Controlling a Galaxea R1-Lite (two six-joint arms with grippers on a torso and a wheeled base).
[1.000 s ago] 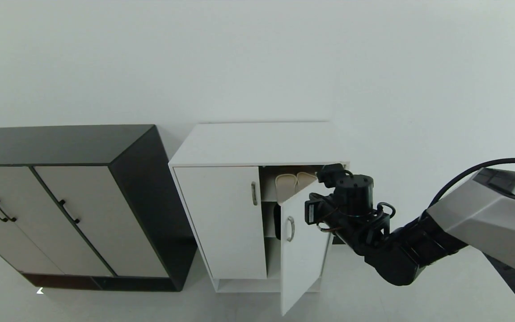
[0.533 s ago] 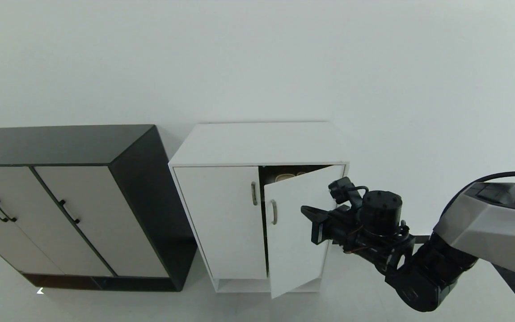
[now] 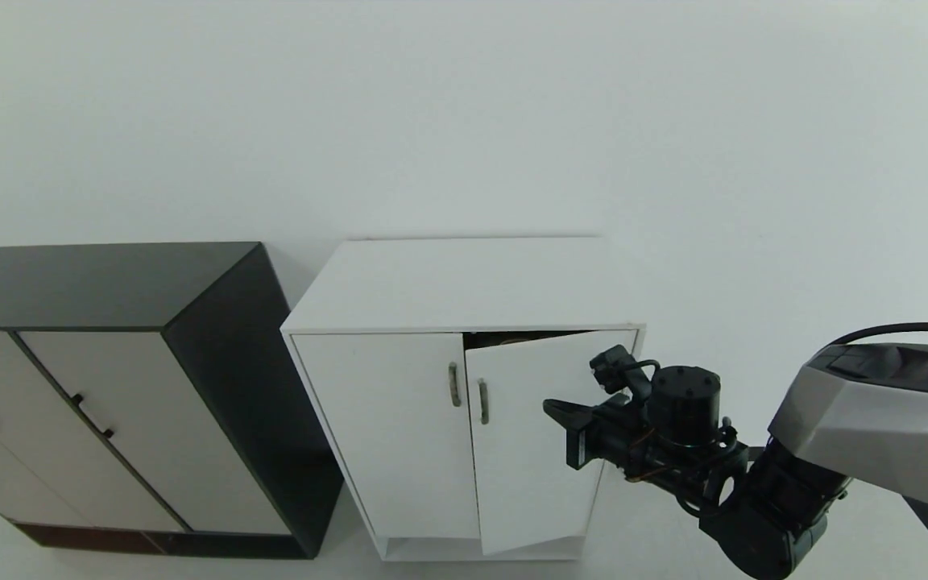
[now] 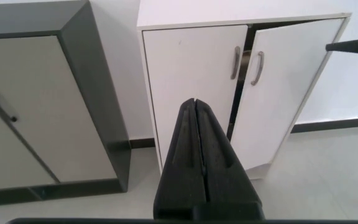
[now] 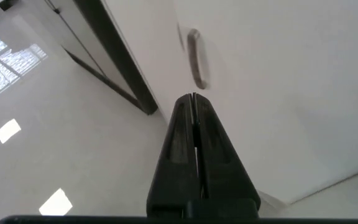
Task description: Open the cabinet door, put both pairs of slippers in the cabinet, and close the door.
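Observation:
The white cabinet (image 3: 464,282) stands against the wall with its left door (image 3: 383,435) shut. Its right door (image 3: 528,467) is a narrow crack ajar at the top edge, its handle (image 3: 483,401) close beside the left door's handle. My right gripper (image 3: 554,408) is shut, its tip short of the front of the right door; in the right wrist view it (image 5: 194,96) points just below that handle (image 5: 195,59). My left gripper (image 4: 194,102) is shut on nothing and hangs well in front of the cabinet (image 4: 191,81). The slippers are hidden behind the door.
A dark cabinet (image 3: 109,403) with three grey doors stands directly left of the white one. Bare white wall runs behind both. Open floor (image 4: 328,180) lies in front and to the right of the white cabinet.
The right door has swung from half open to almost shut, with my right gripper following in front of it. The slippers went out of sight behind it. The head camera has also shifted.

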